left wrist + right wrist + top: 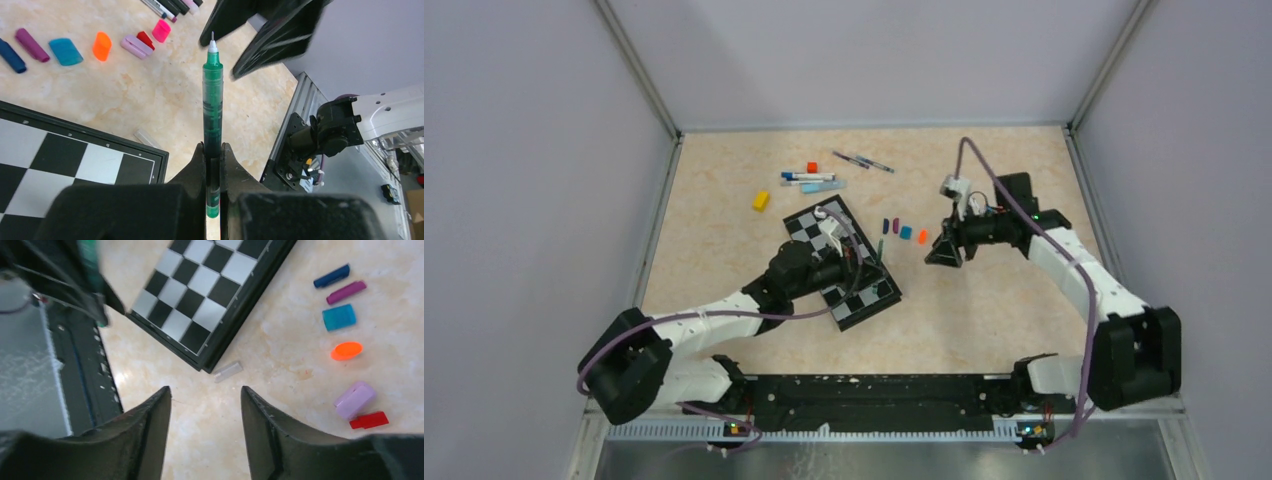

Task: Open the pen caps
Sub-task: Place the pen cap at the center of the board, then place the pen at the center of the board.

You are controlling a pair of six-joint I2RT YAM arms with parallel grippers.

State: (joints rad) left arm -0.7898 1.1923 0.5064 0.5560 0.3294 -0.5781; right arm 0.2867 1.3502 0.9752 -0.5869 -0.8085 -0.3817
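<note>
Caps (905,232) lie in a row right of the board (864,295); pens (809,178) lie beyond it on the worktop (984,310).

green pen (212,100): translucent plastic | pen caps (101,46): smooth plastic | table (150,95): glossy

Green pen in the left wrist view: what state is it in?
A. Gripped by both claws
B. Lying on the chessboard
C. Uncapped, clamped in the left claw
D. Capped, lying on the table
C: the green pen sits clamped in the left claw with its white tip bare, while the right claw stands open and holds nothing.
</note>
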